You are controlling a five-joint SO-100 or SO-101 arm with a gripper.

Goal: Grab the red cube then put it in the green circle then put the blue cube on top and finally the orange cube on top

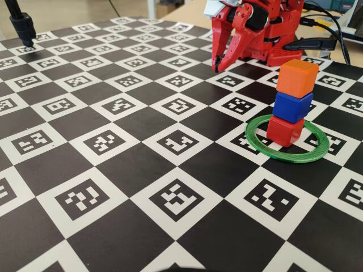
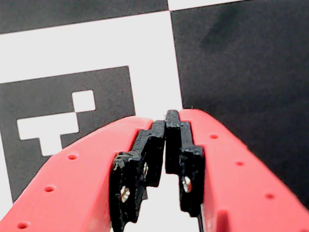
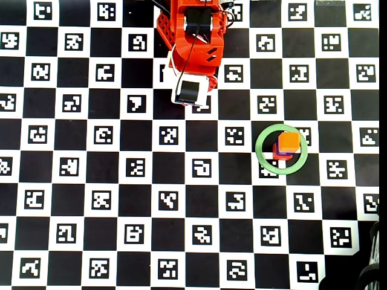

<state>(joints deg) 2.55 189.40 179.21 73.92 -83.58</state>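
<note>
**Three cubes stacked in the ring, arm folded back at the far edge**

You are working on a flat board (image 1: 142,141) of black and white squares, each white square printed with a coded marker. It fills the overhead view almost edge to edge. In the fixed view, pale wood shows beyond its far edge, where dark cables (image 1: 332,34) trail off to the right, and a black stand (image 1: 22,25) rises at the far left corner.

Look to the right side of the fixed view: the green circle (image 1: 258,144) lies flat on the board, and the red cube (image 1: 283,131) sits inside it, near the middle of the ring. The blue cube (image 1: 292,106) rests on the red one, slightly twisted, and the orange cube (image 1: 296,77) tops the stack.

Your gripper (image 1: 218,67) hangs tip-down near the arm's base at the far side, well apart from the stack. In the wrist view its fingertips (image 2: 166,145) meet with nothing between them, so it is closed and empty.

The whole near and left part of the board lies bare. The stack stands nearer the right edge than the left.
</note>
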